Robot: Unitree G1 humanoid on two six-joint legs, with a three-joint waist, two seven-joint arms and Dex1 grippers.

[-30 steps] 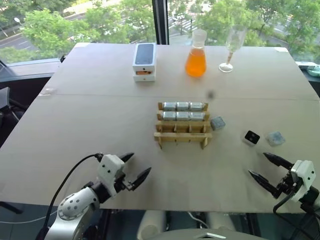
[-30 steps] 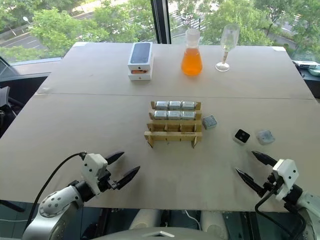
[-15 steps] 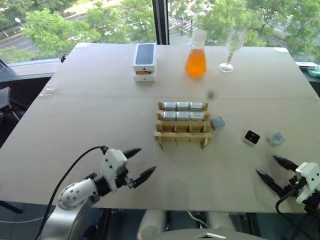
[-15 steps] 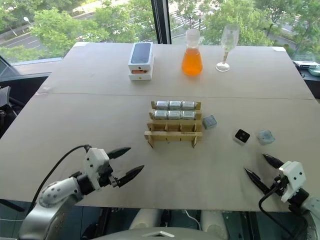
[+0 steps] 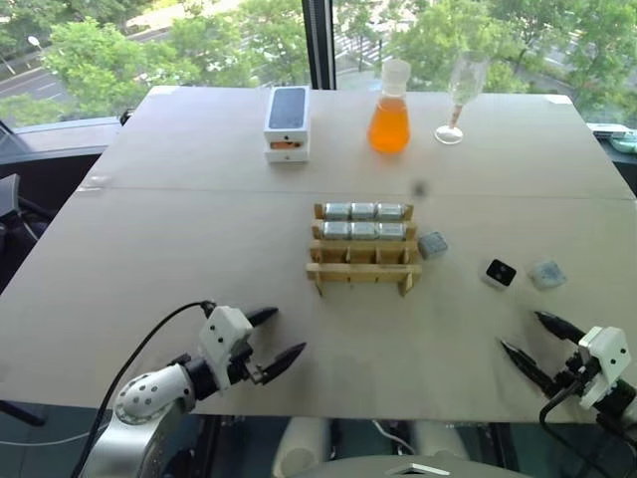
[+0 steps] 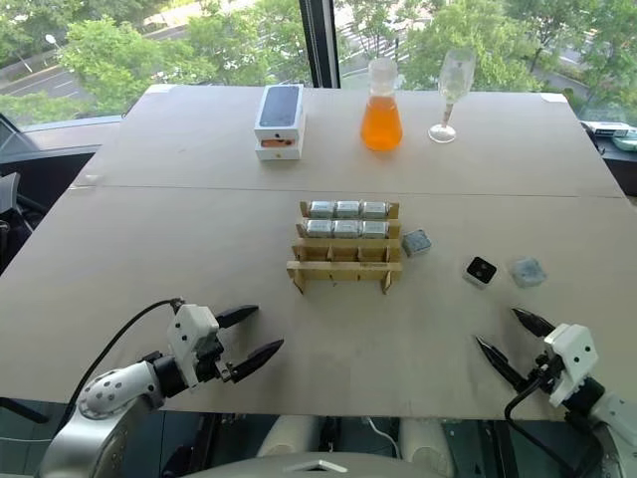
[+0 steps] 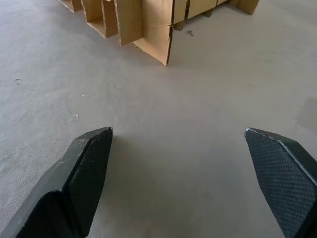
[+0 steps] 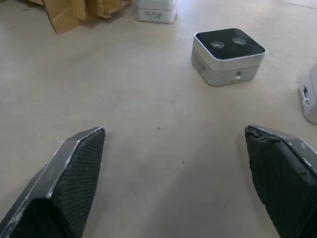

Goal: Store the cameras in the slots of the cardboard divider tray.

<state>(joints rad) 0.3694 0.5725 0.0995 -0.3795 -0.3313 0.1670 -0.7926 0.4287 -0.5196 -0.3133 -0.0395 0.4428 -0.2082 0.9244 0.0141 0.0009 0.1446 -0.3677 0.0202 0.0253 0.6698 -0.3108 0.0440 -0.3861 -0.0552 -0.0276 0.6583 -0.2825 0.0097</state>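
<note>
Both grippers, left gripper and right gripper, are hanging empty with fingers apart at the worktop's near edge. Six cameras are sitting in the cardboard divider tray; its near row is empty. Next step, as judged: the right gripper reaching for the black-faced camera.

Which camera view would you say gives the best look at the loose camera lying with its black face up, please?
The right wrist view: the black-faced camera is near, with two lenses on top and a side hole visible. In the head views it is a small black square on the table, right of the cardboard divider tray.

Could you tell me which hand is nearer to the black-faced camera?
Right. The right hand sits just short of the black-faced camera; the left hand is far across the table.
</note>
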